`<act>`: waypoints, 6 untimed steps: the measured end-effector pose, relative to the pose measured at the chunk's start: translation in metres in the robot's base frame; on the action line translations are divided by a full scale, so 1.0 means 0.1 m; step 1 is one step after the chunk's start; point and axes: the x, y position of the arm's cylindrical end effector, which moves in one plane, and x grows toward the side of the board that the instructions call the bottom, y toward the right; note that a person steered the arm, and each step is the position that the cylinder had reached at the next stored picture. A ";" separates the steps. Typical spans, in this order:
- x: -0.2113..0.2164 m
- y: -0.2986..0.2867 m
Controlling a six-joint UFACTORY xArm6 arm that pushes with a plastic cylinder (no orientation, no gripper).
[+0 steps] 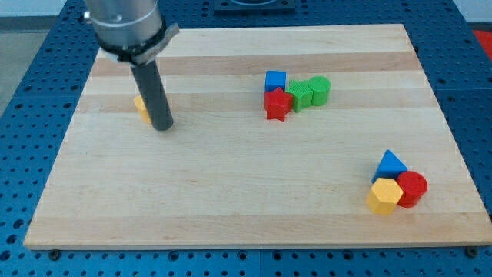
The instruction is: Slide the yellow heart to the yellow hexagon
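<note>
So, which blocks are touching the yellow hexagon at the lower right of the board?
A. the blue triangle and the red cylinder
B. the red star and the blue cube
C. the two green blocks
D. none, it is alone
A: the yellow hexagon sits against the blue triangle and the red cylinder, while the red star and the green blocks lie far up the board.

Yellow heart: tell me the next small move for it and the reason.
Probably a short push toward the view's lower right. My tip stands right of the yellow heart, which peeks out behind the rod, so it likely must first circle to the heart's left. The yellow hexagon lies far off, beside the red cylinder and blue triangle.
</note>
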 end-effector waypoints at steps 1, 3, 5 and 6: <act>0.08 0.00; 0.04 0.09; -0.71 0.49; -0.92 0.02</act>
